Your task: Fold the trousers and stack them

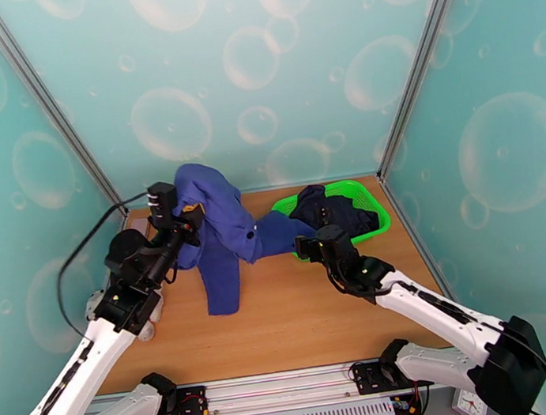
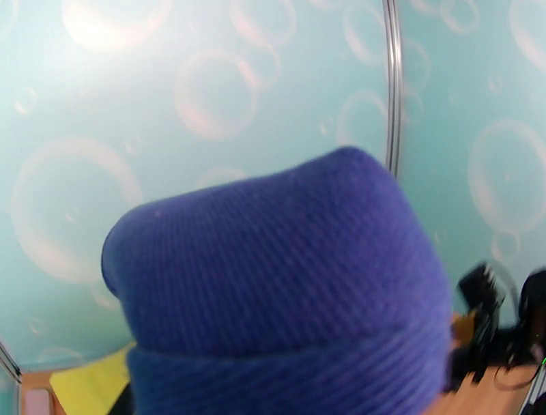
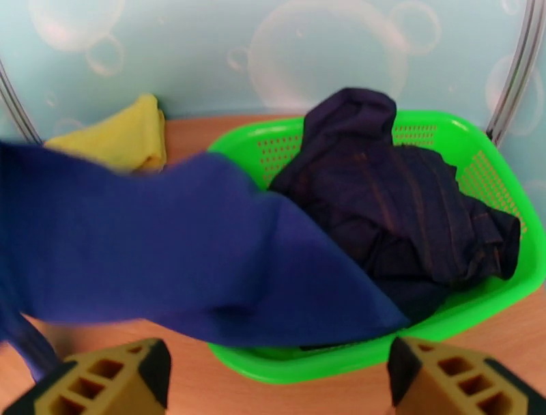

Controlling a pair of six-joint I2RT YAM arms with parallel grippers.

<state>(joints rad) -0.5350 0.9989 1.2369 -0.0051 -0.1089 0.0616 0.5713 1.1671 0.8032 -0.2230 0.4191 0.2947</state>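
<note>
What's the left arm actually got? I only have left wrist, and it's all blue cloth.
Observer: The trousers. They hang from the raised left gripper, one leg dropping towards the table.
Operator: Right gripper on them too?
Observer: No, the right gripper is open, with nothing between its fingers.
Operator: Where's the other end?
Observer: It runs over the basket at its near rim, by the dark garment.

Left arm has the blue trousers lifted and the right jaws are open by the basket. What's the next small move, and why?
Probably ease the right gripper forward and close on the trailing end of the trousers. The left gripper holds them aloft, but that end lies over the green basket rim, just ahead of the open fingers.
</note>
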